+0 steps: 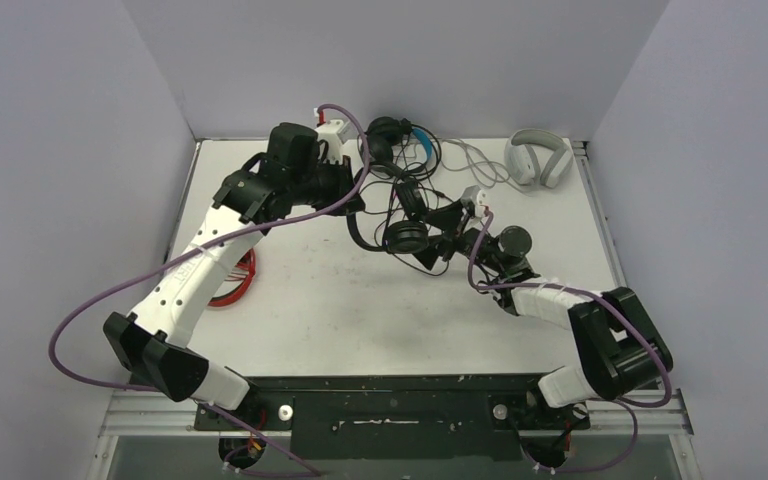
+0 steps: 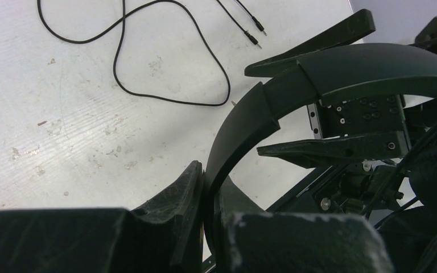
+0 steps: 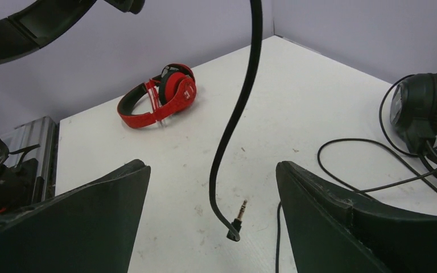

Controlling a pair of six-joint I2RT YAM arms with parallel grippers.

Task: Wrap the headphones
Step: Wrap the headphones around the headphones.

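My left gripper [image 1: 358, 205] [image 2: 209, 176] is shut on the headband of the all-black headset [image 1: 403, 237] [image 2: 318, 68] and holds it above the table. Its cable hangs down and ends in a jack plug [image 3: 236, 219], which dangles between the fingers of my right gripper [image 1: 438, 240] [image 3: 210, 168]. That gripper is open, and neither finger touches the cable. The red-and-black headset [image 1: 235, 282] [image 3: 159, 96] lies at the left, partly under my left arm. The black-and-blue headset [image 1: 400, 135] and the white-grey headset [image 1: 538, 160] lie at the back.
Thin black cables [image 2: 170, 57] loop loosely over the table among the back headsets [image 1: 440, 165]. A black earcup [image 3: 427, 108] with cables sits at the right of the right wrist view. Walls close the table on the left, back and right.
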